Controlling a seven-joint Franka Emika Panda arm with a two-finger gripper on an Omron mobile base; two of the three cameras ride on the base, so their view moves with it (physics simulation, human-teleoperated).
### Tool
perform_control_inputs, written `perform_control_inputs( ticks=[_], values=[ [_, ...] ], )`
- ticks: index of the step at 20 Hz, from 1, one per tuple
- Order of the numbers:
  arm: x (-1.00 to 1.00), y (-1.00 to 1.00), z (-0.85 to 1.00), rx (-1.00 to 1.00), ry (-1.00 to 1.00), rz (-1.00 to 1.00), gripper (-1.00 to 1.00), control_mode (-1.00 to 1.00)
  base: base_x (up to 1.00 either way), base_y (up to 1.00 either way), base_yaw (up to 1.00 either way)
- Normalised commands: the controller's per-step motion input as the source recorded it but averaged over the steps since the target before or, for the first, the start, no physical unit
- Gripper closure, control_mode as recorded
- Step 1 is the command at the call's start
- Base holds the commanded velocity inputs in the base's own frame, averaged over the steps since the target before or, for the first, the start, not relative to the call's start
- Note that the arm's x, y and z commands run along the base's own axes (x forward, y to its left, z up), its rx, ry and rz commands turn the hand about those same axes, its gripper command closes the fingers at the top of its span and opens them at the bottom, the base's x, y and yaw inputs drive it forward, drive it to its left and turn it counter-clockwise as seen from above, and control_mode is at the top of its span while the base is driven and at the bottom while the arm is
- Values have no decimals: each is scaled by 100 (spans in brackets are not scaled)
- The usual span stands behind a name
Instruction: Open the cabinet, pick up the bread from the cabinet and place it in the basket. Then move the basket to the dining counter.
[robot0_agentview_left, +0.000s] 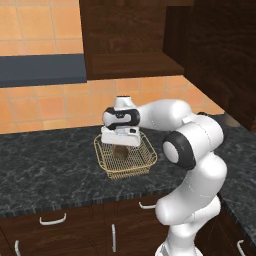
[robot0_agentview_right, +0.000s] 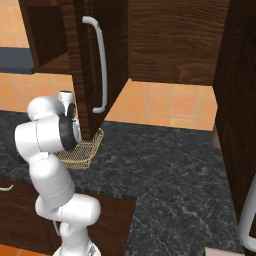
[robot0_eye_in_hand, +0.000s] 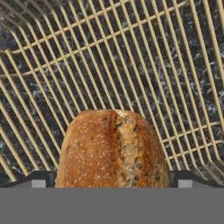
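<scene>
Currently on a black marbled counter (robot0_agentview_left: 50, 165) under an orange tile wall. One basket (robot0_agentview_left: 125, 159) sits mid-counter, well back from the front edge, bare counter to its left and right. One bread (robot0_eye_in_hand: 113, 148) is held above the basket's mesh floor. One claw (robot0_agentview_left: 120, 141) hangs just over it, fingers closed on either side of the loaf, pinching it. One cabinet (robot0_agentview_right: 85, 65) above, door swung open, its bar handle (robot0_agentview_right: 100, 65) overhanging the basket's far side.
</scene>
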Motion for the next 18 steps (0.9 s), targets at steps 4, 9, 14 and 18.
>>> perform_control_inputs(
  ticks=[4, 9, 14, 18],
  values=[
    [-21, 11, -16, 0, 0, -17, -100, -100, 0, 0, 0],
    [-15, 12, -6, 1, 1, -16, -100, -100, 0, 0, 0],
    [6, 0, -31, 0, 0, -12, -100, -100, 0, 0, 0],
    [26, -5, -67, 0, 0, -12, -100, -100, 0, 0, 0]
  ],
)
